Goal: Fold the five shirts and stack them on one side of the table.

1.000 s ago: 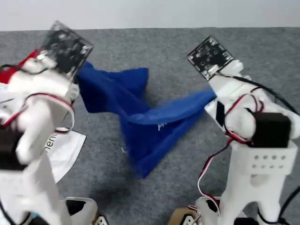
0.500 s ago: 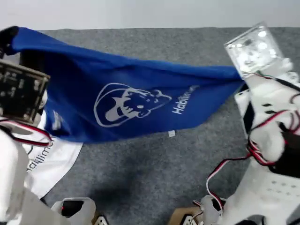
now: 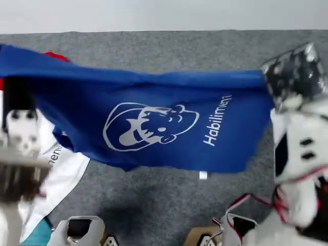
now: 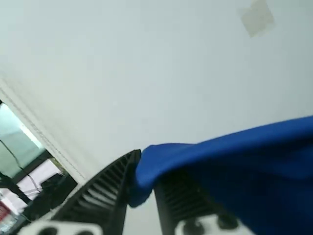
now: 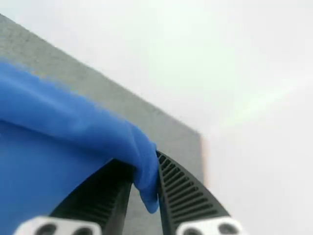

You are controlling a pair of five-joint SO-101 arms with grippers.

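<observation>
At the far left of the grey table (image 3: 169, 210) a small piece of a red garment (image 3: 55, 55) shows above the blue cloth. Nearer on the same side lies a white shirt (image 3: 64, 171), with a bit of teal cloth (image 3: 36, 237) at its near corner. The left gripper (image 4: 145, 171) is raised, and its jaws are pressed together on one corner of the blue shirt (image 3: 154, 123), with a fold of the fabric pinched between them. From there the shirt hangs spread wide in the air above the middle of the table, printed side toward the high camera, with its upper edge drawn almost straight across. Whether its lower edge touches the table I cannot tell. At the right end the right gripper (image 5: 142, 169) holds the opposite corner in the same way, jaws narrow and clamped on a roll of cloth. I judge the shirt to be light, soft and fully limp. It keeps a flat shape only while both corners are pulled apart, and it will sag or bunch as soon as the tension drops. The best places to hold it seem to be the corners and the seamed edges, where the cloth is thicker and slips less.
</observation>
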